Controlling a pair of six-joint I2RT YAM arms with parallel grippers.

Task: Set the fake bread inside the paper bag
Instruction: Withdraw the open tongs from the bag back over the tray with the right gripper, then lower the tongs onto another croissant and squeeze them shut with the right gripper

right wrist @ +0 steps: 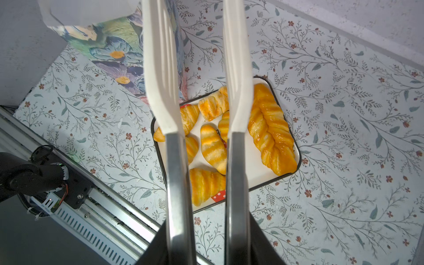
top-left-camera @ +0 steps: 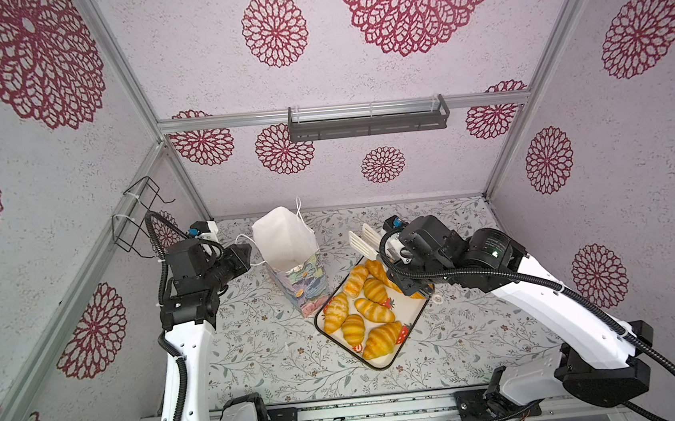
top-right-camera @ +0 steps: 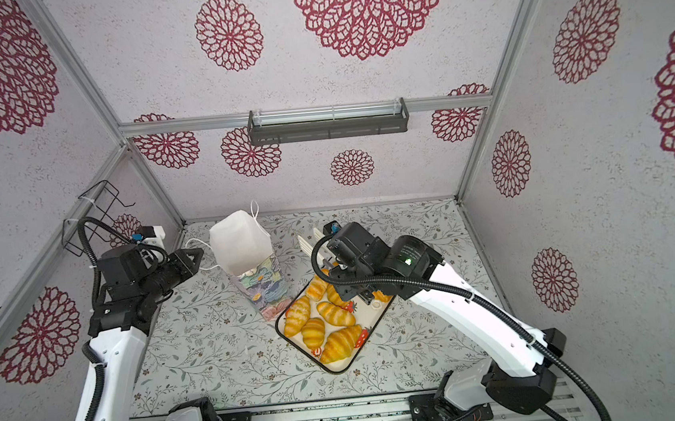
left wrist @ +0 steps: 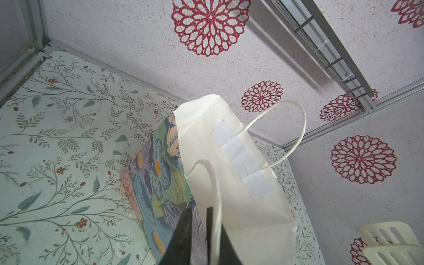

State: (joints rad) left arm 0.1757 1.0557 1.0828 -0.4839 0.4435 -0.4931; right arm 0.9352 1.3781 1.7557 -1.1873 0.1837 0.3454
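Observation:
The paper bag [top-left-camera: 288, 241] [top-right-camera: 243, 244] stands at the back left of the table, its flower print below and its white inside [left wrist: 229, 183] showing at the top. My left gripper [top-left-camera: 250, 256] [left wrist: 198, 210] is at the bag's near cord handle [left wrist: 215, 183]. Its jaws stand a narrow gap apart, and the cord lies along one finger, not in the gap. Several pieces of fake bread [top-left-camera: 373, 308] [right wrist: 213, 149], one a long twisted loaf [right wrist: 270, 130], lie on a tray [top-left-camera: 382, 364]. My right gripper [top-left-camera: 393, 252] [right wrist: 206, 229] is shut on white-tipped tongs [right wrist: 160, 68]. The tong arms are spread above the tray with nothing between them.
The tray [right wrist: 296, 146] has a dark rim and sits right of the bag, almost touching its base. A wire basket [top-left-camera: 136, 212] hangs on the left wall and a dark shelf [top-left-camera: 368, 123] on the back wall. A metal rail [top-left-camera: 366, 417] runs along the table's front.

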